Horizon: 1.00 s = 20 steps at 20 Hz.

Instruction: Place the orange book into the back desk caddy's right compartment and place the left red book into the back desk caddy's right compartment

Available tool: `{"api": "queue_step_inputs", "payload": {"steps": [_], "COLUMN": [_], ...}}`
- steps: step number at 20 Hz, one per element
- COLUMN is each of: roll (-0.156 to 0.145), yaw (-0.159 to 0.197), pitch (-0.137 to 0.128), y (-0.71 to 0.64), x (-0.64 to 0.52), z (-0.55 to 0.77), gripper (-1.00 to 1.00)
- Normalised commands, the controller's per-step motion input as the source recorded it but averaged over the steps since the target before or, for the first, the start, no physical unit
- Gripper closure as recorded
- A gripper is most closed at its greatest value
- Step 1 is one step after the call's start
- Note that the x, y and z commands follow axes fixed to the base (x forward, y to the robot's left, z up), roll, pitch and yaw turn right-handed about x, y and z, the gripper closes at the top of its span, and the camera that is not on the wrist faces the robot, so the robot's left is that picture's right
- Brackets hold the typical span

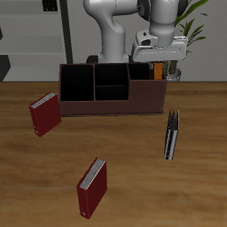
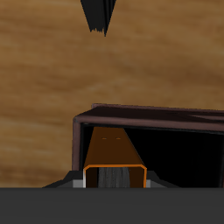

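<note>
Where the back desk caddy (image 1: 111, 105) ends beside the potted plant (image 1: 180, 40), gripping the orange book (image 1: 158, 67) upright over the right compartment (image 1: 146, 78). Clamped on both covers by the gripper (image 1: 158, 73), fingers closed against the book, spine and page edges running straight down. Seen from the wrist: orange book (image 2: 114, 162) reaching down into the dark bin (image 2: 179, 157), close along the caddy's end wall (image 2: 77, 140) and parallel to it, with wide open room on the book's other side. Cannot tell whether touching the wall, or whether resting on the compartment floor. Lower end at or just under the rim in the exterior view.

Arm reaching forward from the base at the table's back, wrist pointing straight down over the caddy's end.

On the open table (image 1: 133, 177): left red book (image 1: 92, 188) standing upright near the front edge, well apart from the caddy, bare wood all round. Second red book (image 1: 44, 113) beside the caddy's opposite end. Thin black-and-grey book (image 1: 172, 135) in front of the caddy's near corner, just forward of the gripper, also showing past the caddy wall in the wrist view (image 2: 101, 13).
</note>
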Motion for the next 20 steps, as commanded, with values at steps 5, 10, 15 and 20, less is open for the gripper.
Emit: {"api": "queue_step_inputs", "payload": {"steps": [5, 10, 15, 20], "roll": [0.001, 0.043, 0.057, 0.009], "yaw": [0.001, -0.001, -0.002, -0.004], "pitch": [0.047, 0.064, 0.032, -0.009], "y": [0.09, 0.11, 0.04, 0.02], "x": [0.05, 0.03, 0.01, 0.01], "z": [-0.22, -0.20, 0.00, 0.07], "gripper": [1.00, 1.00, -1.00, -1.00]}}
